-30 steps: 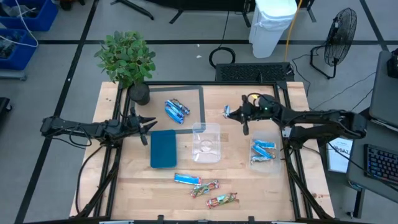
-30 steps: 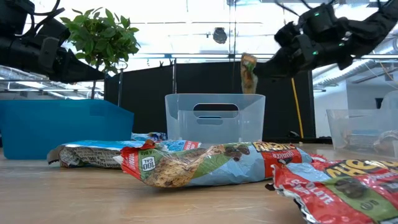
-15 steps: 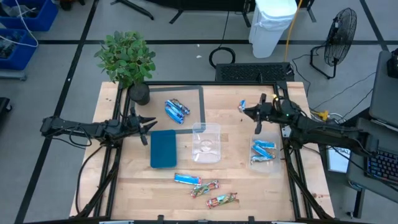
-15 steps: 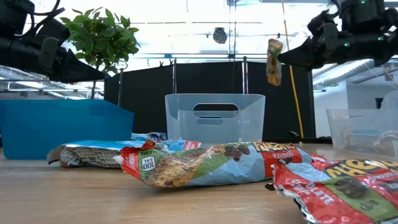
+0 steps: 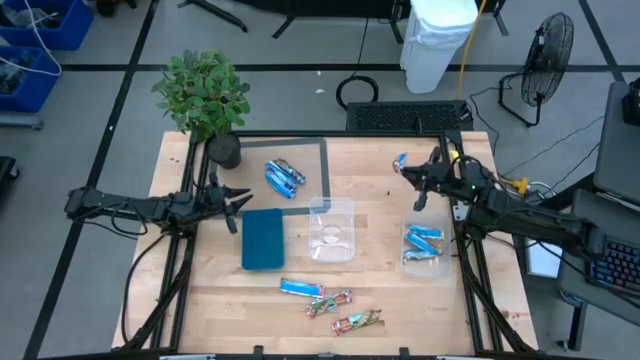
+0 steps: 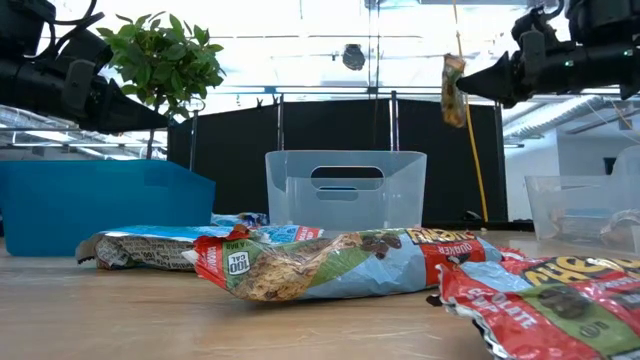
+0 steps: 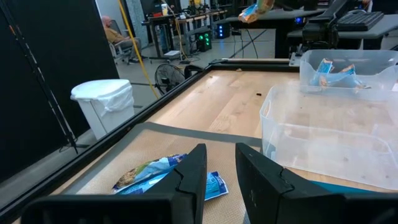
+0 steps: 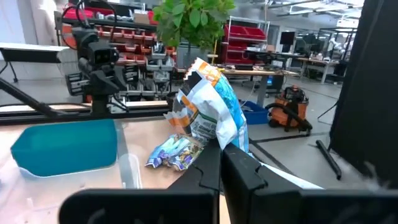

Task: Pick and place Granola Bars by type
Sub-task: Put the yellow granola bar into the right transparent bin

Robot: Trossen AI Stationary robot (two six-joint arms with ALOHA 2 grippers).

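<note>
My right gripper (image 5: 405, 167) is shut on a light blue-and-white granola bar (image 8: 208, 112), high above the table's far right part (image 6: 454, 88). More light blue bars (image 5: 422, 243) lie in a clear tub (image 5: 440, 268) at the right. Darker blue bars (image 5: 283, 177) lie on a grey mat at the far side. Three bars (image 5: 328, 302) lie on the wood near the front edge. My left gripper (image 5: 240, 207) is open and holds nothing; it stays level beside the teal tray (image 5: 263, 238), at the left. My right gripper pinches the granola bar between its two fingertips (image 6: 478, 82), at the wrapper's edge (image 8: 219, 138). The fingers lie about level and come from the table's right side. The bar stands roughly upright across the fingertips, lifted clear of the table.
An empty clear tub (image 5: 330, 228) stands in the table's middle, between the teal tray and the right tub. A potted plant (image 5: 205, 95) stands at the far left corner. A dark frame (image 5: 462, 215) runs along the table's sides.
My right gripper has carried the bar toward the table's right edge and a little up, tipping from pointing slightly down to about level. The bar stays gripped and clear of the table throughout.
</note>
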